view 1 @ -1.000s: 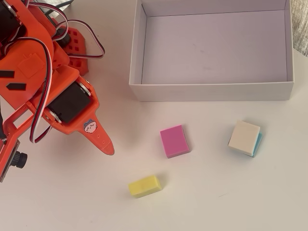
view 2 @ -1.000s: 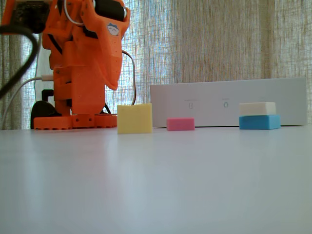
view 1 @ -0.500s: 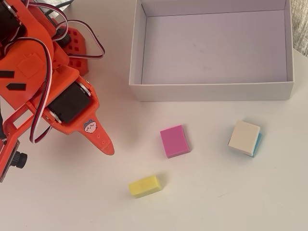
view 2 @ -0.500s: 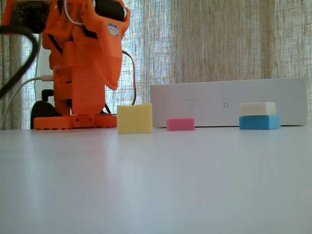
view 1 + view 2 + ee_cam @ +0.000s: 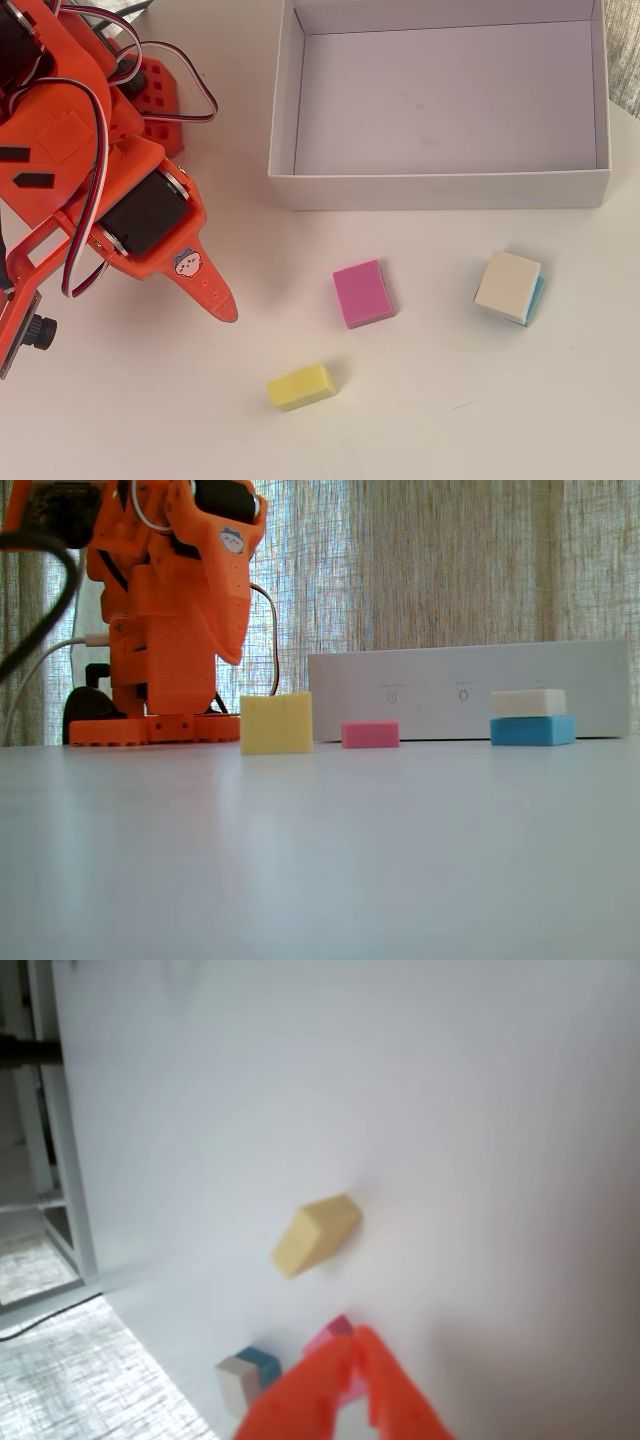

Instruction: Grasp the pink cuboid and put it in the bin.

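— As you hang there above the table (image 5: 420, 420), where is the pink cuboid (image 5: 363, 292)?

— It lies flat just in front of the bin (image 5: 440, 188), apart from its near wall, in the overhead view. The yellow block (image 5: 300, 386) sits farther from the bin; the cream-topped block (image 5: 508, 286) lies beside the cuboid, also near that wall.

— And your gripper (image 5: 355, 1345)?

— My fingers meet at the tips — nothing between them — raised off to the cuboid's side.

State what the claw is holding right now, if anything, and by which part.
Nothing is held. The claw hangs closed above the table, and the pink cuboid lies untouched on the table beside the yellow block, outside the bin.
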